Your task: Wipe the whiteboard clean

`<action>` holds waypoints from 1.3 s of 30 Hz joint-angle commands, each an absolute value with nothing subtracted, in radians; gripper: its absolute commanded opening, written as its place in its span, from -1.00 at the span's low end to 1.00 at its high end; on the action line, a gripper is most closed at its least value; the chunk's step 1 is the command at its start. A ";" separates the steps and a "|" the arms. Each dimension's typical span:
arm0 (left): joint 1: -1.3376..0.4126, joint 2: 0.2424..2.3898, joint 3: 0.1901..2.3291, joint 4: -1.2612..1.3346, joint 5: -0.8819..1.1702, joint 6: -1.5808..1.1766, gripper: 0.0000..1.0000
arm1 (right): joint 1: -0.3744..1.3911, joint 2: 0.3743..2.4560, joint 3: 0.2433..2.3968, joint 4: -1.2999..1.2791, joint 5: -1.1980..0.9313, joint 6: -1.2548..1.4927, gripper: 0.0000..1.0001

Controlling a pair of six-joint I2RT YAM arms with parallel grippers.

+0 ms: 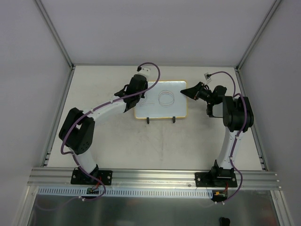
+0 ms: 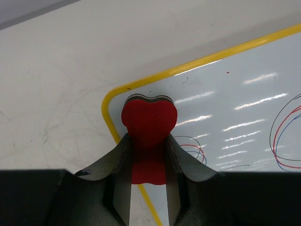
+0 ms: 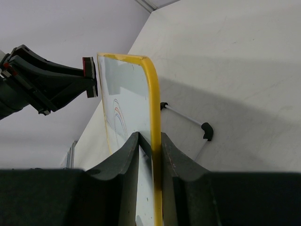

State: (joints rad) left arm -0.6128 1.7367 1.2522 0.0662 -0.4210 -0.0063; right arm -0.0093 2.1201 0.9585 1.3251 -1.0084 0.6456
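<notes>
The whiteboard point(image 1: 162, 109) stands mid-table on two black feet, its frame looking yellow in the wrist views. Looping scribbles point(image 1: 166, 98) mark its centre. My left gripper point(image 1: 135, 96) is at the board's left edge, shut on a red eraser point(image 2: 149, 123). In the left wrist view the eraser sits against the board point(image 2: 235, 84) just inside a rounded corner, with red and blue loops point(image 2: 284, 136) to its right. My right gripper point(image 3: 150, 136) is shut on the frame of the whiteboard point(image 3: 123, 84) at its right edge point(image 1: 187, 92). The eraser point(image 3: 88, 70) shows at the far end.
Pale walls enclose the tabletop point(image 1: 117, 141) on three sides. An aluminium rail point(image 1: 155, 176) carries both arm bases at the near edge. The board's wire stand with a black foot point(image 3: 207, 131) sticks out behind it.
</notes>
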 commanded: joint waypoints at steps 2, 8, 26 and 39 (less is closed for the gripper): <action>-0.584 1.755 1.218 0.143 -0.365 0.005 -1.00 | -0.002 2.118 0.959 1.532 -0.988 0.609 -1.00; -0.583 1.770 1.186 0.164 -0.373 -0.029 -1.00 | -0.002 2.118 0.959 1.532 -0.986 0.609 -1.00; -0.629 1.726 1.051 0.187 -0.267 -0.123 -1.00 | -0.002 2.118 0.957 1.532 -0.988 0.606 -1.00; -0.735 1.831 1.127 0.192 -0.275 -0.149 -1.00 | -0.002 2.115 0.954 1.532 -0.989 0.604 -1.00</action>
State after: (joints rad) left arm -0.7227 1.7763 1.1076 0.2245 -0.2958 -0.1200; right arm -0.0086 2.1201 0.9585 1.3354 -1.0115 0.6491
